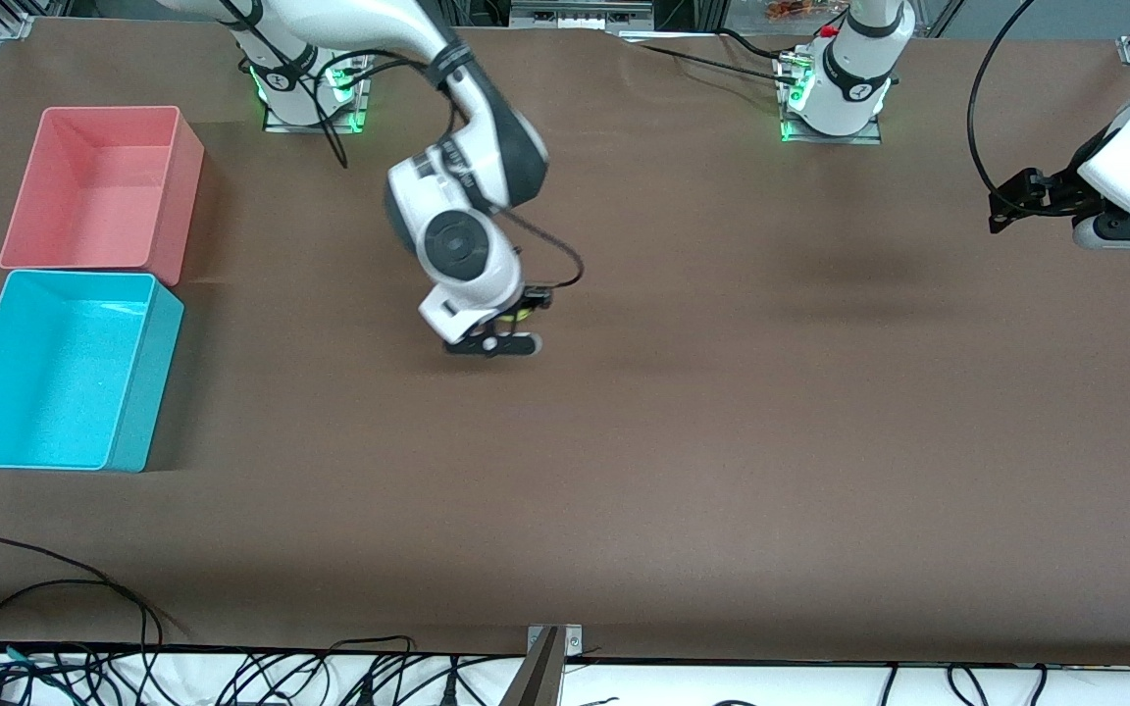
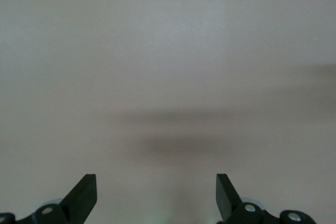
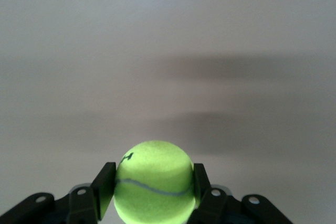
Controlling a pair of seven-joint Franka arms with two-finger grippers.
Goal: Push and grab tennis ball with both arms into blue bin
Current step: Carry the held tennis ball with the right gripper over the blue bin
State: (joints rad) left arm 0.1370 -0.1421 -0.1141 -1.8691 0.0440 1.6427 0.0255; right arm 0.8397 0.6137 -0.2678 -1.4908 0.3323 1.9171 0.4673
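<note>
A broad brown worktop [image 1: 683, 441] fills the room, bare across most of its middle. Over it, the right arm [image 1: 467, 167] reaches out from its base and bends down toward the centre of the worktop, while the left arm [image 1: 1129, 167] waits, raised over its own end of the worktop. At the right arm's end of the worktop stand two tubs of the same size, touching or nearly so: the blue bin [image 1: 148, 382], nearer the front camera, and a pink-red bin [image 1: 182, 196] farther from it; both look hollow and hold nothing I can see. The right end effector [image 1: 506, 328] hangs low over the middle of the worktop, well apart from the blue bin, and its two black fingers [image 3: 104, 186] are closed in against either side of the tennis ball [image 3: 153, 182], which sits squeezed between them; in the front view only a sliver of yellow-green [image 1: 518, 315] peeks out under the wrist. The ball is held well clear of the worktop. The left end effector [image 2: 156, 198] is spread wide, its two fingertips [image 2: 84, 192] well apart with nothing between them, only plain worktop surface below. A grey curved seam and a small dark mark show on the ball's fuzz in the right wrist view.
</note>
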